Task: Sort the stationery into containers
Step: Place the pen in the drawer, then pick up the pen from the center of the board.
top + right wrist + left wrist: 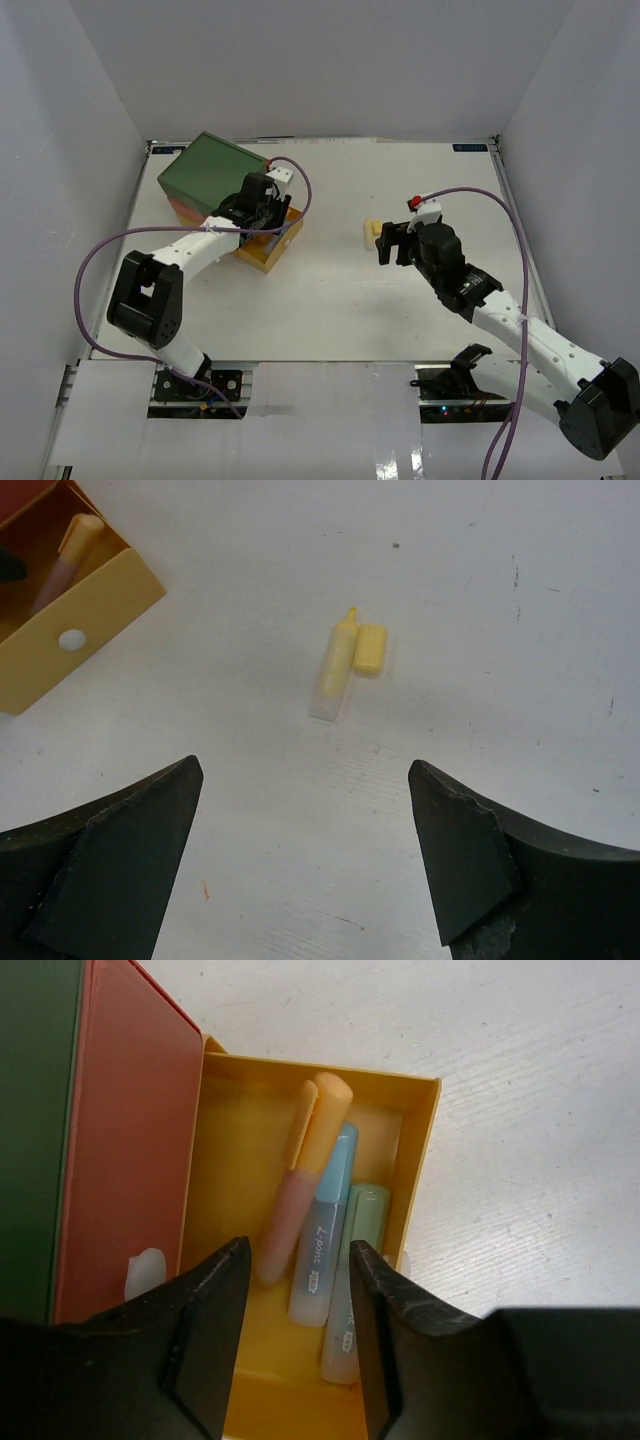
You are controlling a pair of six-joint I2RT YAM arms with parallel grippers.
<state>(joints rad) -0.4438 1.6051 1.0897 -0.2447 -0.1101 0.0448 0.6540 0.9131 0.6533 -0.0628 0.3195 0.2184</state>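
White walls stood around the bench (330,300). The chest (205,170) sat near its far left corner, its yellow drawer (420,1150) open. The left claw (297,1250) hung open over that drawer, holding nothing. The right claw (303,770) was wide open and empty too. The yellow marker (335,670) lay near the middle of the bench, straight ahead of the right claw and pointing away from it, so the fingers could close across it. Its cap (371,648) lay just beside the tip.
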